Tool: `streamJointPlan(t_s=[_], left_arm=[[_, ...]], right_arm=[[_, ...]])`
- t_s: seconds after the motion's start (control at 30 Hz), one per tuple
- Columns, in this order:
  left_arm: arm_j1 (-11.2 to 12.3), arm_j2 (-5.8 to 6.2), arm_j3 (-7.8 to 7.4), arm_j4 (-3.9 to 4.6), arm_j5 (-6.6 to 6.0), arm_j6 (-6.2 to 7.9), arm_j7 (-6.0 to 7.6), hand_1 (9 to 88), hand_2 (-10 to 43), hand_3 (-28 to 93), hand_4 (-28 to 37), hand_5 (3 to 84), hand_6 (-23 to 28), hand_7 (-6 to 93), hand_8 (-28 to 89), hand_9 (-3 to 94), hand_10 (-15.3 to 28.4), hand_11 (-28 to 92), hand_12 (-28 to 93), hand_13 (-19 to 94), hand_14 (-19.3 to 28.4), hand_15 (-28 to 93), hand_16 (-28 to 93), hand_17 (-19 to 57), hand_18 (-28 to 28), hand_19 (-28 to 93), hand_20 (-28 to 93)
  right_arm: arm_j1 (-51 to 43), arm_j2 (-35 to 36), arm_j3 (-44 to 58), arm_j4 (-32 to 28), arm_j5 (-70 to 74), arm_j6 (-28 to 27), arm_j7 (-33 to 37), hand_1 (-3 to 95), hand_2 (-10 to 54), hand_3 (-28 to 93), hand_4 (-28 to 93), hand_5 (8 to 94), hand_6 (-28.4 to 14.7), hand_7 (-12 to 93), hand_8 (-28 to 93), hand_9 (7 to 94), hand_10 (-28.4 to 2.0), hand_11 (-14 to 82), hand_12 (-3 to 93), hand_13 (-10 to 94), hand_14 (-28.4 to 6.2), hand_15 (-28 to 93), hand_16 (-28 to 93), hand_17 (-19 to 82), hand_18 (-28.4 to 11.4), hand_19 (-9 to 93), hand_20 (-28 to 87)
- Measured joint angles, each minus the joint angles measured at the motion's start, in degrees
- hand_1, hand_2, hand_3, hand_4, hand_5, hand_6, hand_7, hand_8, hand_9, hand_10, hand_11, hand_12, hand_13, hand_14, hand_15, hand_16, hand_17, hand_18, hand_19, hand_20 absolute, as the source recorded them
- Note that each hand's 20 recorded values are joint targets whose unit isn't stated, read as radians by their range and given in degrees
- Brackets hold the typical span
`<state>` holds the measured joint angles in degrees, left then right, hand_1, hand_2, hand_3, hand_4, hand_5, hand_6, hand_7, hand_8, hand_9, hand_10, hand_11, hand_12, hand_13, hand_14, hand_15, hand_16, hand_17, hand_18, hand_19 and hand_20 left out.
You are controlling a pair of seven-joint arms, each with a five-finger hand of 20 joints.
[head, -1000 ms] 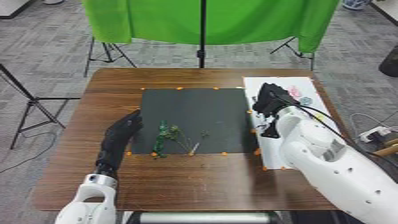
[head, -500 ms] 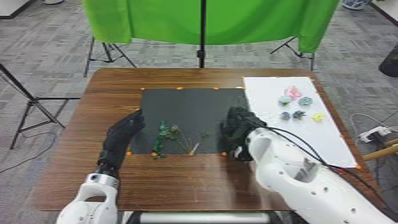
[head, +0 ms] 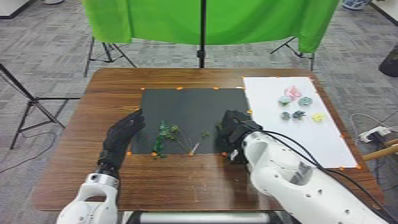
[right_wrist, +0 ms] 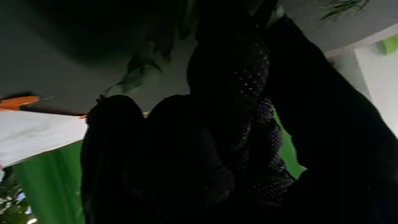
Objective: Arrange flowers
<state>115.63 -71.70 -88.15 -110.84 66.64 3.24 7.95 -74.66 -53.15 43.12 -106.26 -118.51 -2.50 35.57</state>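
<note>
While green foliage (head: 163, 134) lies on the dark mat (head: 182, 106), toward its near left part, pale stems (head: 195, 148) and a small sprig (head: 205, 133) lie just to its right. Right hand (head: 234, 129) over mat's right edge; cannot tell whether it is pinching anything. Wrist view: dark leaves near that hand. Left hand (head: 126, 126) at mat's left edge, fingers straight, relaxed, apart from foliage. White sheet (head: 311, 145) right of mat: pink flower (head: 293, 92) farthest, two pale blue-green blooms (head: 305, 101), two darker blue ones (head: 298, 114) nearer, yellow flower (head: 318, 117) rightmost. Brown table (head: 178, 185) beneath; green cloth (head: 160, 22) beyond.
</note>
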Motion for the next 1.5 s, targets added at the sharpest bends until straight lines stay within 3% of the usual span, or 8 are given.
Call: streamJointPlan(t_s=[0.93,1.13,1.3,1.5], left_arm=[[-0.2,-0.1,0.21,0.05,0.0,-0.28,-0.01,26.2,-4.0,64,-21.8,38.6,2.8,9.2,-6,36.0,11.2,11,13,27,16.0,15,3,-0.5,13.2,5,17],[-0.2,-0.1,0.22,0.05,0.0,-0.32,-0.05,26.3,-4.0,64,-21.7,38.6,2.8,9.2,-6,36.0,11.3,11,13,27,15.9,15,3,-0.5,13.2,5,17],[-0.2,-0.09,0.22,0.05,0.0,-0.37,-0.11,26.3,-4.0,64,-21.6,38.6,2.9,9.2,-6,36.0,11.3,11,13,27,15.8,15,3,-0.5,13.2,5,17],[-0.2,-0.08,0.24,0.03,0.02,-0.41,-0.13,26.2,-4.1,64,-21.6,38.7,2.8,9.2,-6,36.0,11.3,11,13,27,15.9,15,3,-0.5,13.2,5,17]], right_arm=[[0.4,-0.9,-0.3,0.6,0.1,0.3,-2.2,50.1,-9.5,48,-3,80.1,-1.8,24,22,89.5,-10.3,46.3,28.5,92,-2.5,64,37,64,-15.6,93,65],[0.2,-1.0,0.0,0.6,0.1,0.2,-2.2,47.1,-9.5,51,-5,79.8,-2.1,23,21,89.3,-10.4,46.3,28.2,92,-2.6,64,37,64,-15.7,93,64],[-0.3,-1.0,0.8,0.3,0.5,0.1,-2.1,42.4,-9.5,56,-8,79.5,-2.3,23,16,89.3,-10.4,46.2,28.1,92,-2.7,63,37,64,-15.7,93,64],[-2.3,-1.0,4.4,-1.9,1.6,-0.1,-2.1,37.6,-9.5,60,-9,78.9,-2.4,24,-3,88.4,-10.7,44.5,28.3,91,-2.9,62,37,63,-16.0,93,63]])
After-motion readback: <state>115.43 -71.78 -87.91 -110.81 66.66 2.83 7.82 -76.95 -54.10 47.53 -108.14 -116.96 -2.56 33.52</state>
